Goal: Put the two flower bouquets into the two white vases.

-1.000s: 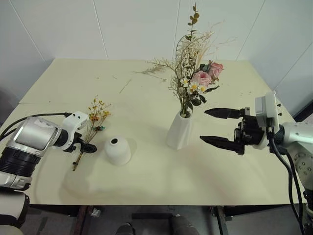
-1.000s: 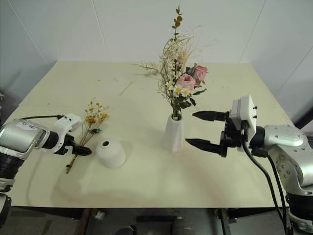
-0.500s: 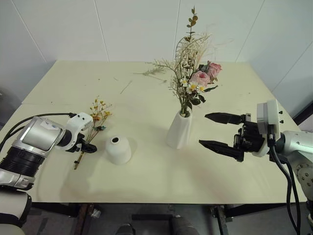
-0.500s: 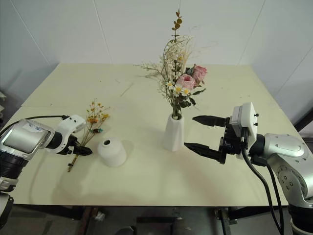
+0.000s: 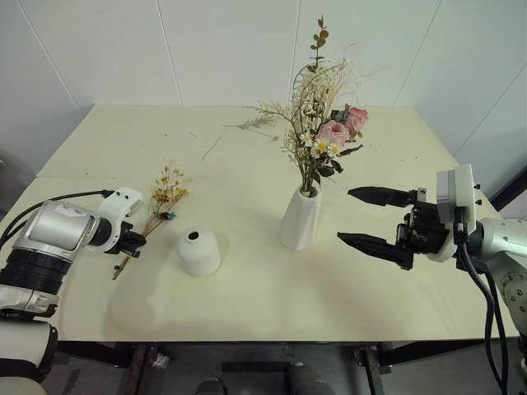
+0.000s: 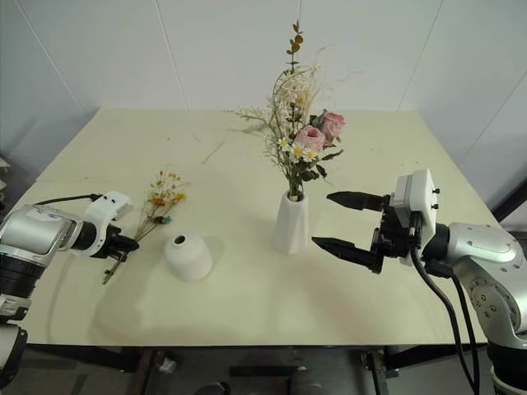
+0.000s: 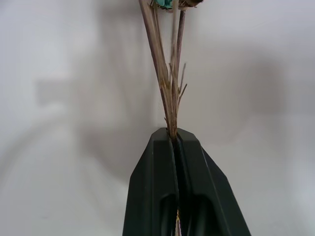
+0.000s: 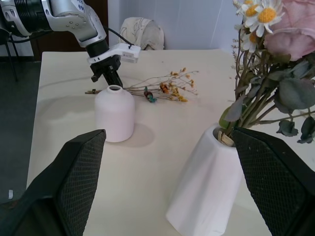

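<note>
The sparse bouquet (image 5: 159, 207) of small yellow and orange blossoms lies on the table's left side. My left gripper (image 5: 138, 240) is shut on its thin stems (image 7: 167, 93), near their lower end. To its right stands the short domed white vase (image 5: 198, 251), nothing in its opening. Near the middle of the table, the taller white vase (image 5: 300, 218) holds the fuller bouquet (image 5: 325, 123) of pink roses, daisies and grasses, upright. My right gripper (image 5: 345, 215) hovers open just right of that vase, pointing at it, with nothing between its fingers.
A loose dried sprig (image 5: 255, 122) and a thin twig (image 5: 211, 146) lie toward the back of the cream table (image 5: 247, 304). White walls close in behind and on both sides. A chair with a cloth (image 8: 142, 32) stands beyond the table's left end.
My left gripper has closed on the sparse bouquet's stems, and their lower end has swung slightly left. The right gripper has stayed open beside the tall vase.
</note>
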Motion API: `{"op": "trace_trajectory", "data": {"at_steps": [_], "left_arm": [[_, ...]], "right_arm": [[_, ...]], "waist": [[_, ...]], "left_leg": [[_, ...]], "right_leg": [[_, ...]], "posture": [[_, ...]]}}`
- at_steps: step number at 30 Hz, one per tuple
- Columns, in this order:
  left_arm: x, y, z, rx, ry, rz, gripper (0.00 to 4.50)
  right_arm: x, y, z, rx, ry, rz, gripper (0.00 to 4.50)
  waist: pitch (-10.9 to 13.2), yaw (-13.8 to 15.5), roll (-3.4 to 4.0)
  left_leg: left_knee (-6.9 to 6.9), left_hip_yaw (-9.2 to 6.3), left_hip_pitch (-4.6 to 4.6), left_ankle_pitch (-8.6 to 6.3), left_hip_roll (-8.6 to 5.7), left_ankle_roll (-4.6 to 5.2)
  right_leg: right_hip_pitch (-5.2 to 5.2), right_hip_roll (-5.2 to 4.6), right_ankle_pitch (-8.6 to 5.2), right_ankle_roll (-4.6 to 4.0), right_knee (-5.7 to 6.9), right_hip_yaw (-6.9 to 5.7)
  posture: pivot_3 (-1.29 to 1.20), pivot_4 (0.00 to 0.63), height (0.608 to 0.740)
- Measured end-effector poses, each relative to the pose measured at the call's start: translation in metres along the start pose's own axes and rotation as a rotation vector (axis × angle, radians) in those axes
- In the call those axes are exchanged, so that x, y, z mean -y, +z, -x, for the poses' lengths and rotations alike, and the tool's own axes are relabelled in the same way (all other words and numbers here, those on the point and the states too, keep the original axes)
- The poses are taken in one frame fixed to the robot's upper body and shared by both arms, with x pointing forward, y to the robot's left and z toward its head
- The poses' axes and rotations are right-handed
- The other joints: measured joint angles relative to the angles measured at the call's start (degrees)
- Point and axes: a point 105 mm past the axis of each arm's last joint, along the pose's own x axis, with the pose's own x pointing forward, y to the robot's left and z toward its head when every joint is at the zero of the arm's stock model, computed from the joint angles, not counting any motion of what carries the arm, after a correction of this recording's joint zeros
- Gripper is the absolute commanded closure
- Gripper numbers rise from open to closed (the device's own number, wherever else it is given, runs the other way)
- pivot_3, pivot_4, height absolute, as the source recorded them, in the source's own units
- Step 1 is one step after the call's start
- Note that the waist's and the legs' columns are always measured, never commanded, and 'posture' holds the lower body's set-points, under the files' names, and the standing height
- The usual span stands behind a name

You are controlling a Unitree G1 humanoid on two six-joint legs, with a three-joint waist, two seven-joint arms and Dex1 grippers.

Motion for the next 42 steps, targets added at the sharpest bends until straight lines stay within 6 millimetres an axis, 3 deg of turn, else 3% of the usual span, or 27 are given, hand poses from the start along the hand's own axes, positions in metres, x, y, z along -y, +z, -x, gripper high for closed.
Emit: {"op": "trace_trajectory", "data": {"at_steps": [3,8,13,16,22,27,42], "left_arm": [[-0.003,0.001,-0.002,0.041,-0.003,0.027,4.48],[0.001,0.037,0.007,0.341,-0.104,-0.021,4.48],[0.003,0.079,0.053,0.771,-0.226,0.001,4.48],[0.025,0.094,0.091,1.027,-0.367,-0.080,4.48],[0.057,0.092,0.106,1.159,-0.595,-0.109,4.48],[0.074,0.093,0.119,1.190,-0.677,-0.181,4.48],[0.108,0.066,0.102,1.195,-0.798,-0.146,4.48]], "right_arm": [[0.001,0.000,0.001,-0.004,0.001,0.002,0.19],[0.004,-0.002,0.002,-0.010,-0.006,0.003,0.19],[0.005,-0.001,0.003,-0.008,-0.010,0.012,0.19],[0.006,0.001,0.006,-0.011,-0.021,0.025,0.19],[-0.003,0.006,0.005,-0.034,0.037,0.015,0.19],[-0.016,0.011,0.003,-0.058,0.122,0.020,0.19],[-0.014,0.017,-0.005,-0.056,0.148,0.028,0.19]], "waist": [[0.00,0.16,0.00],[0.03,0.42,-0.05],[0.03,0.55,-0.04],[0.02,0.66,-0.04],[0.03,0.82,-0.04],[0.02,0.71,-0.04],[0.02,0.58,-0.04]], "left_leg": [[0.00,-0.01,-0.01,0.00,0.00,0.00],[0.00,0.00,-0.13,-0.01,0.00,-0.03],[-0.06,-0.03,-0.22,-0.08,0.01,-0.10],[-0.07,-0.03,-0.24,-0.18,0.02,-0.23],[-0.07,-0.04,-0.23,-0.19,0.02,-0.22],[-0.04,-0.03,-0.21,-0.19,0.02,-0.22],[-0.04,-0.03,-0.23,-0.20,0.03,-0.22]], "right_leg": [[0.00,0.00,0.00,0.00,0.00,0.00],[-0.03,-0.07,0.01,0.02,-0.15,-0.04],[-0.04,-0.14,0.07,0.12,-0.29,-0.10],[-0.04,-0.17,0.06,0.14,-0.32,-0.13],[-0.03,-0.16,0.06,0.14,-0.36,-0.13],[0.03,-0.15,0.06,0.15,-0.41,-0.13],[0.04,-0.16,0.06,0.14,-0.50,-0.12]], "posture": [[0.00,0.150,0.740],[0.00,0.150,0.740],[0.00,0.150,0.740],[0.00,0.150,0.740],[0.00,0.150,0.740],[0.00,0.150,0.740],[0.00,0.150,0.740]]}}
